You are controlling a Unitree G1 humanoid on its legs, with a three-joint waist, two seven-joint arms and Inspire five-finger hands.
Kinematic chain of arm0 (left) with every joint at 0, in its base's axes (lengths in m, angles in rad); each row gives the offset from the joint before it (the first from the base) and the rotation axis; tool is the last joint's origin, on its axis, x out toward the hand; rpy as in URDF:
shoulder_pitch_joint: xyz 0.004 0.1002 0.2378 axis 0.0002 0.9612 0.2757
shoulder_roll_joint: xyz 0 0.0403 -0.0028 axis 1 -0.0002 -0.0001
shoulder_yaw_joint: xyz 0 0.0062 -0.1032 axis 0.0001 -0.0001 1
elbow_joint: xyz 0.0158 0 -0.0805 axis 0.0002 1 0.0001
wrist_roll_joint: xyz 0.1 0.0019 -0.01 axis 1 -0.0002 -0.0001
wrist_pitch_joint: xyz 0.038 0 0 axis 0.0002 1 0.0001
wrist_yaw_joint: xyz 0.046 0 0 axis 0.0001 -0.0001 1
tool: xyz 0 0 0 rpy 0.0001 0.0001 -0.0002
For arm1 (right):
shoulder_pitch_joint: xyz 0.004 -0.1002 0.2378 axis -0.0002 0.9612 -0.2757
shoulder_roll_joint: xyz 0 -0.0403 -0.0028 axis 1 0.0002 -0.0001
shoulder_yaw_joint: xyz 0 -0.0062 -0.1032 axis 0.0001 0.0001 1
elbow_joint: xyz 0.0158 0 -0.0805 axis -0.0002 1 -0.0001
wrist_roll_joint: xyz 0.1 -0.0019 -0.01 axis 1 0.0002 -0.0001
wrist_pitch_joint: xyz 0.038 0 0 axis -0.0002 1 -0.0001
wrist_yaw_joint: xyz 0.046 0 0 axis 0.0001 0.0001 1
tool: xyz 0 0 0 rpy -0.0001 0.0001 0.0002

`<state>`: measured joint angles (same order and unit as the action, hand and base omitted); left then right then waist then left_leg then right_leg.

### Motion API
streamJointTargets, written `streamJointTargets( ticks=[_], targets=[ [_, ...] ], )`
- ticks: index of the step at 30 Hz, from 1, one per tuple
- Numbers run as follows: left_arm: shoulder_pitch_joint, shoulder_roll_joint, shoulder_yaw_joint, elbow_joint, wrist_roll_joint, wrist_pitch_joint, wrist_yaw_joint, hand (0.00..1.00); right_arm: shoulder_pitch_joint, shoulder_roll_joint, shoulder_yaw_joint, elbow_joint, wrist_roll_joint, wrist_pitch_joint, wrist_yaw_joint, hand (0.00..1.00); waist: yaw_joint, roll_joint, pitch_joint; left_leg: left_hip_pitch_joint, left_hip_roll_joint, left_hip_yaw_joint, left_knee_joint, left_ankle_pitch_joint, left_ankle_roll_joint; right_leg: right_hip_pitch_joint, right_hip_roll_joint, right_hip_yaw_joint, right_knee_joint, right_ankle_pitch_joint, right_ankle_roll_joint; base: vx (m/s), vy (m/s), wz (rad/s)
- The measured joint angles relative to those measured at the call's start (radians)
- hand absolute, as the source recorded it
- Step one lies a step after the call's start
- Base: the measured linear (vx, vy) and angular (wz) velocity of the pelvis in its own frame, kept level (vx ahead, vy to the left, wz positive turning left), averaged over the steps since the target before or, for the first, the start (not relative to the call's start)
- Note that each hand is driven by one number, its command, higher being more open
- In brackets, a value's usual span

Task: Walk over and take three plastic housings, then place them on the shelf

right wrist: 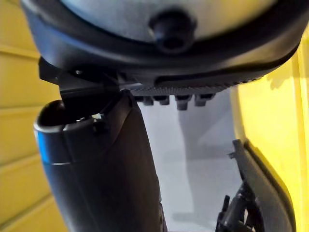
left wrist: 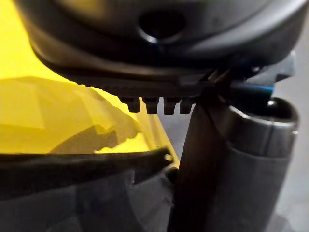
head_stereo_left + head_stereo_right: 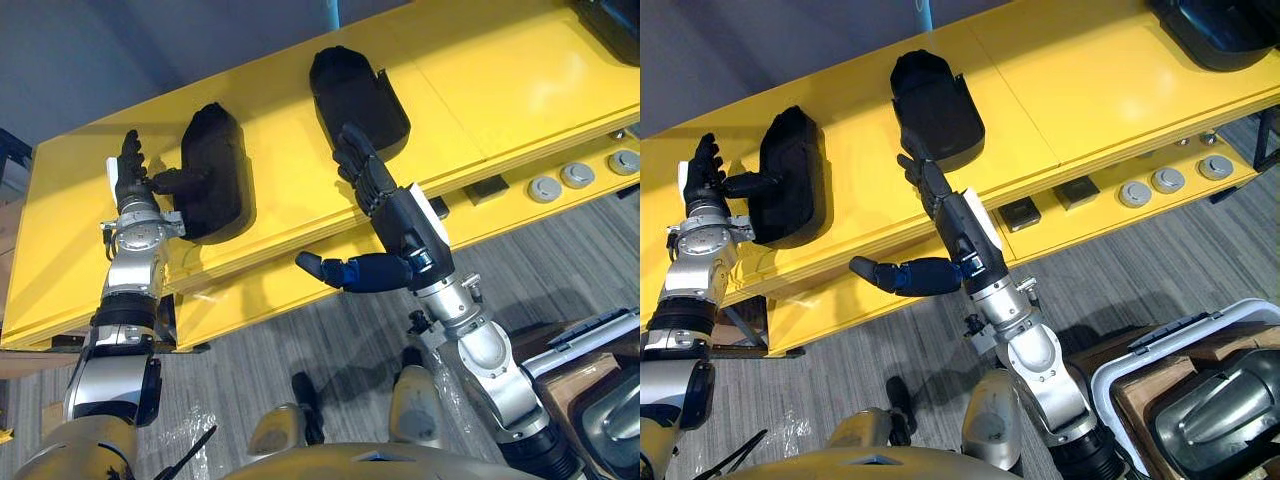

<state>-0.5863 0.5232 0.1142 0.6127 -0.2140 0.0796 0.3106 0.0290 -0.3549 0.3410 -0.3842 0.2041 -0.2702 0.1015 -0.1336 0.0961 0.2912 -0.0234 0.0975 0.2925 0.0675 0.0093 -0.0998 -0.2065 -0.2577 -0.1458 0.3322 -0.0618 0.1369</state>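
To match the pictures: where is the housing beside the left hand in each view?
Left eye view: left housing, upper left, on the yellow shelf, by the left hand.
Right eye view: far left.
Left wrist view: probably the dark curved rim against the yellow.
Right wrist view: I cannot identify it.
Shared landmark: the yellow shelf.

Three black plastic housings are seen lying on the yellow shelf (image 3: 500,80), well apart. The left housing (image 3: 212,170) lies near the shelf's left end, close to its front edge. The left hand (image 3: 130,175) is held just beside it with fingers straight, the thumb touching its side. The middle housing (image 3: 355,95) lies toward the back edge. The right hand (image 3: 385,205) is held at its near end, fingers relaxed and thumb spread wide. Grey round discs (image 3: 577,175) are set on the lower ledge at the right.
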Motion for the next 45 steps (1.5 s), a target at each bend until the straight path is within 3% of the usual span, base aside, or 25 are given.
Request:
streamJointTargets(
  ticks=[6,11,15,17,20,25,28,32,36,39,45],
  targets=[
    [-0.001,0.001,0.006,-0.008,-0.025,-0.041,0.003,1.0,0.005,0.01,-0.045,0.063,-0.001,0.0,-0.002,1.0,-0.003,0.0,-0.001,0.037,0.001,-0.017,-0.022,0.001,0.001,0.068,0.012,-0.021,-0.072,0.026,0.003,0.03,0.008,0.04],
    [-0.001,0.002,0.005,-0.122,-0.114,-0.066,-0.035,1.0,0.005,0.037,-0.094,0.063,-0.001,-0.006,-0.002,1.0,-0.003,-0.001,-0.004,0.058,0.001,-0.03,-0.04,0.002,0.002,0.12,0.019,-0.043,-0.14,0.054,0.003,0.03,0.019,0.05],
    [0.008,0.006,0.004,-0.457,-0.261,-0.148,-0.144,1.0,0.006,0.043,-0.085,0.085,0.041,-0.005,0.067,1.0,0.026,-0.003,-0.038,0.086,-0.002,-0.036,-0.064,0.002,0.003,0.162,0.023,-0.058,-0.186,0.064,0.007,0.05,0.016,0.04],
    [0.016,0.011,-0.002,-0.608,-0.221,-0.187,-0.148,1.0,-0.001,0.04,-0.052,0.123,0.039,-0.002,0.073,1.0,0.032,-0.002,-0.074,0.104,-0.001,-0.048,-0.076,0.002,0.003,0.194,0.026,-0.074,-0.207,0.064,0.008,0.09,-0.007,0.14],
    [0.024,0.042,0.005,-0.647,-0.169,-0.253,-0.124,1.0,-0.006,0.037,-0.019,0.146,0.038,0.004,0.064,1.0,0.051,0.007,-0.109,0.135,0.002,-0.049,-0.092,0.0,0.0,0.23,0.032,-0.078,-0.229,0.064,0.008,0.06,-0.009,0.04],
    [0.206,-0.006,0.082,-0.67,-0.109,-0.31,-0.026,1.0,-0.029,0.041,0.058,0.147,0.032,0.03,0.05,1.0,0.069,0.009,-0.166,0.136,0.004,-0.069,-0.093,-0.001,-0.001,0.271,0.039,-0.107,-0.279,0.083,0.012,-0.01,-0.005,0.11],
    [0.407,-0.157,0.107,-0.745,-0.091,-0.31,0.01,1.0,-0.053,0.059,0.111,0.163,-0.003,0.047,0.044,1.0,0.097,-0.019,-0.181,0.132,0.004,-0.092,-0.092,0.001,-0.002,0.3,0.044,-0.13,-0.321,0.102,0.012,-0.04,-0.004,0.17],
    [0.639,-0.306,0.096,-0.787,-0.134,-0.297,-0.026,1.0,-0.065,0.095,0.126,0.221,-0.002,0.048,0.067,1.0,0.14,-0.064,-0.205,0.115,0.005,-0.118,-0.109,0.015,-0.005,0.297,0.046,-0.163,-0.322,0.101,0.011,-0.01,-0.011,0.25],
    [0.808,-0.403,0.08,-0.787,-0.193,-0.275,-0.08,1.0,-0.099,0.102,0.157,0.271,-0.003,0.047,0.094,1.0,0.17,-0.078,-0.213,0.114,0.003,-0.137,-0.133,0.031,-0.006,0.298,0.046,-0.182,-0.322,0.099,0.008,-0.01,-0.004,0.14],
    [0.876,-0.449,0.054,-0.788,-0.22,-0.275,-0.128,1.0,-0.111,0.12,0.184,0.301,-0.026,0.044,0.107,1.0,0.188,-0.078,-0.213,0.113,0.003,-0.145,-0.144,0.038,-0.006,0.299,0.047,-0.192,-0.322,0.097,0.005,-0.02,-0.006,0.09],
    [0.904,-0.456,0.038,-0.864,-0.267,-0.295,-0.221,1.0,-0.127,0.123,0.222,0.336,-0.042,0.038,0.157,1.0,0.198,-0.089,-0.217,0.096,0.006,-0.17,-0.151,0.049,-0.007,0.298,0.05,-0.218,-0.322,0.095,0.002,-0.01,-0.011,0.13]
  ],
)
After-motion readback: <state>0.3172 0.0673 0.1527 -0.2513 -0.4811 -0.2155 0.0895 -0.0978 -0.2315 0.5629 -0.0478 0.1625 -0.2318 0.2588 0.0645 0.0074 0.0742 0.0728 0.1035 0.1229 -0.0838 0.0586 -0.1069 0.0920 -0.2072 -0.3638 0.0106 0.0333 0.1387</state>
